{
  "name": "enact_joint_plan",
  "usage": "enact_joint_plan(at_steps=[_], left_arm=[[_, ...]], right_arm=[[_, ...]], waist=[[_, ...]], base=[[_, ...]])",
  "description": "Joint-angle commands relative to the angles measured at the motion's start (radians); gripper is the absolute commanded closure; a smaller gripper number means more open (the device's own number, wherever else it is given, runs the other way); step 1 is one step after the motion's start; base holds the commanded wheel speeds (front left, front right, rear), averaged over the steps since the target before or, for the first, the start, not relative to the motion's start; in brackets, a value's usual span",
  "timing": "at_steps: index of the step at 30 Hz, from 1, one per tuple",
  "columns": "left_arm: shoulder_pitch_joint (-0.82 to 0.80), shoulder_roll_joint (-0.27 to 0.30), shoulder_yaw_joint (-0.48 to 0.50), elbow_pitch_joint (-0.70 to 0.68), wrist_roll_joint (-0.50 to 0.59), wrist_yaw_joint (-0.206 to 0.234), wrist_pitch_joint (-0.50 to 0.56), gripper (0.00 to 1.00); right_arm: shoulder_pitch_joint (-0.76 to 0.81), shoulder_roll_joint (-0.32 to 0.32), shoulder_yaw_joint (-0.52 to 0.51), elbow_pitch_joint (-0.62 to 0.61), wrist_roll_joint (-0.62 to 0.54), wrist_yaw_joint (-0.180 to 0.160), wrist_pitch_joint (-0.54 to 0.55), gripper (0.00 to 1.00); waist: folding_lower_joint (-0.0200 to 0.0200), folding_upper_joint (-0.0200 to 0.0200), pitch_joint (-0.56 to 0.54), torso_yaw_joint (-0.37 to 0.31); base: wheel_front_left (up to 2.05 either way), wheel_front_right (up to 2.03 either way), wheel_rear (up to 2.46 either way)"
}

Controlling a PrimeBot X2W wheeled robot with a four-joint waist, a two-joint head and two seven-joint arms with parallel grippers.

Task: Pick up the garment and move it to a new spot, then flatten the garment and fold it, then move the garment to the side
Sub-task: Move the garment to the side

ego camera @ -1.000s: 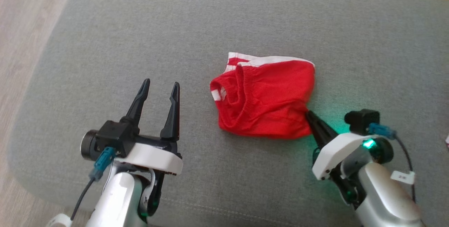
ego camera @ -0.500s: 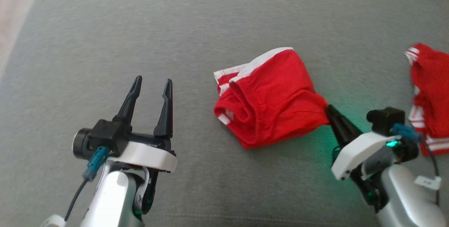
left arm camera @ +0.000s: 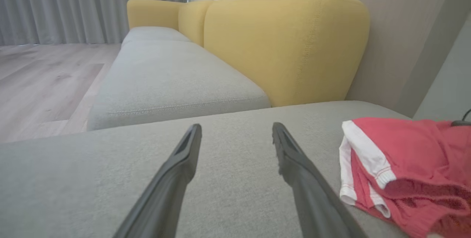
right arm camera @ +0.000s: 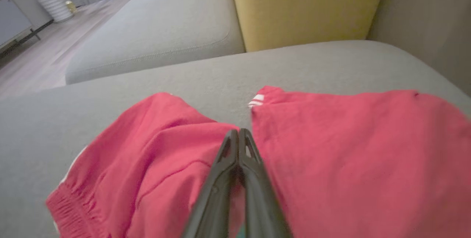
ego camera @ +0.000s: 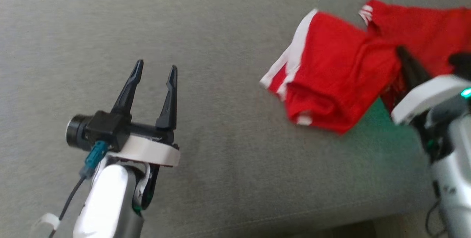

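One grey sofa seat cushion (ego camera: 220, 28) carries the work, with a yellow backrest (left arm camera: 287, 46) behind it. The folded red shorts (ego camera: 331, 83), white-striped, lie toward the robot's right, touching a second red garment (ego camera: 423, 28).

The right end effector (ego camera: 400, 50) is clenched on the near corner of the shorts. The left end effector (ego camera: 156, 65) is released, holds nothing and hovers over bare cushion.

Step in hand, by judgement: the final move to the side. The next move calls for setting the corner down, releasing it, and withdrawing without disturbing the fold.

The right wrist view shows a wedge of cushion between the two garments, which the head view blurs. The left wrist view adds wood floor (left arm camera: 44, 76).
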Motion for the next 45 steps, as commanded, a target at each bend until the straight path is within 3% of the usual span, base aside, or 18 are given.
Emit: enact_joint_plan(at_steps=[1, 14, 21, 22, 23, 24, 31, 34, 45], left_arm=[[-0.040, 0.017, 0.029, -0.035, 0.012, -0.003, -0.009, 0.00], [-0.096, 0.063, -0.003, -0.054, 0.035, -0.029, 0.027, 0.00], [-0.110, 0.077, -0.013, -0.063, 0.040, -0.031, 0.046, 0.00], [-0.111, 0.080, -0.013, -0.064, 0.040, -0.030, 0.048, 0.00], [-0.111, 0.082, -0.012, -0.064, 0.040, -0.030, 0.050, 0.00], [-0.110, 0.085, -0.011, -0.062, 0.039, -0.029, 0.051, 0.00], [-0.085, 0.085, -0.011, -0.037, 0.022, -0.025, 0.044, 0.00], [-0.063, 0.073, -0.010, -0.027, 0.012, -0.012, 0.034, 0.00], [0.011, 0.048, 0.028, -0.021, -0.039, 0.034, 0.008, 0.00]], right_arm=[[-0.038, -0.022, -0.002, -0.011, 0.011, 0.007, -0.013, 1.00], [-0.163, -0.031, -0.227, 0.249, 0.058, 0.007, -0.130, 1.00], [-0.177, -0.004, -0.245, 0.331, 0.087, 0.007, -0.178, 1.00], [-0.181, -0.001, -0.241, 0.339, 0.094, 0.007, -0.181, 0.82], [-0.186, 0.000, -0.234, 0.346, 0.100, 0.007, -0.185, 0.20], [-0.189, 0.000, -0.227, 0.350, 0.103, 0.007, -0.191, 0.00], [-0.137, -0.037, -0.201, 0.313, 0.040, 0.007, -0.251, 0.00], [-0.074, -0.047, -0.215, 0.235, -0.017, 0.007, -0.282, 0.00], [0.174, 0.083, -0.278, -0.317, -0.227, 0.007, -0.232, 0.00]], waist=[[0.0000, -0.0001, 0.058, -0.057], [0.0000, -0.0001, 0.173, -0.194], [0.0000, -0.0001, 0.198, -0.217], [0.0000, -0.0001, 0.199, -0.219], [0.0000, -0.0001, 0.199, -0.220], [0.0000, -0.0001, 0.197, -0.221], [0.0000, -0.0001, 0.141, -0.200], [0.0000, -0.0001, 0.100, -0.180], [0.0000, -0.0001, -0.022, -0.083]], base=[[0.00, 0.00, 0.00], [0.00, 0.00, 0.00], [0.00, 0.00, 0.00], [0.00, 0.00, 0.00], [0.00, 0.00, 0.00], [0.00, 0.00, 0.00], [0.00, 0.00, 0.00], [0.00, 0.00, 0.00], [0.00, 0.00, 0.00]])
